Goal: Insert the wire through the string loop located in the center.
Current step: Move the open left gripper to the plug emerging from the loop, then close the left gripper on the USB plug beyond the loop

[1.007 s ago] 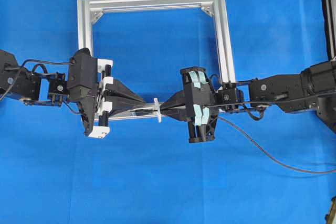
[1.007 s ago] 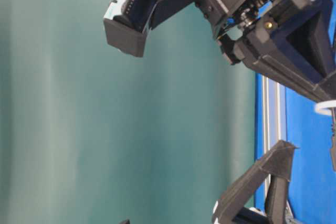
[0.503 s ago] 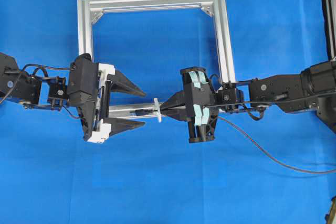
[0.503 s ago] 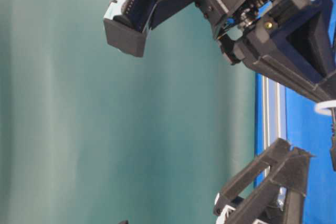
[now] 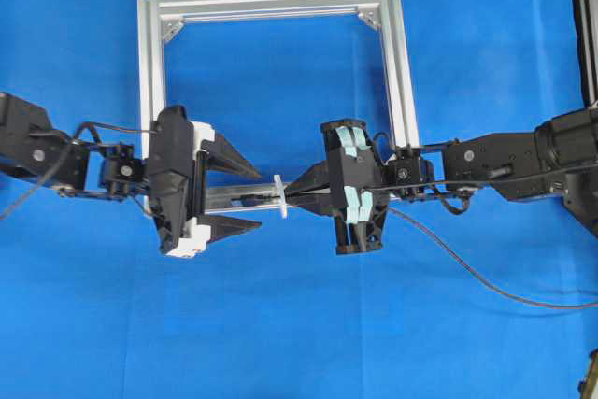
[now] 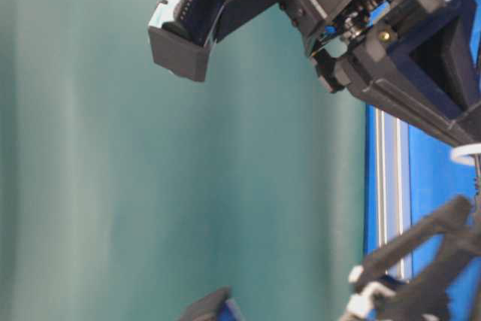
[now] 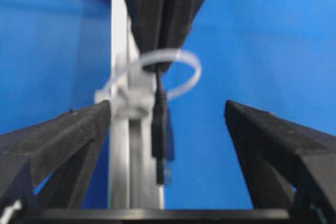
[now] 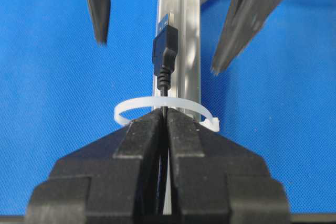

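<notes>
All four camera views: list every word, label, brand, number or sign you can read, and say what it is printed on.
None: no readable text appears in any view.
The aluminium frame, wire, string loop, blue cloth and both end effectors, left and right, carry no visible lettering.

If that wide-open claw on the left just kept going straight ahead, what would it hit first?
Probably the wire's plug, poking through the string loop toward the left end effector. It sits between the open fingers, so it would likely slip between them. Depth is hard to judge.
</notes>
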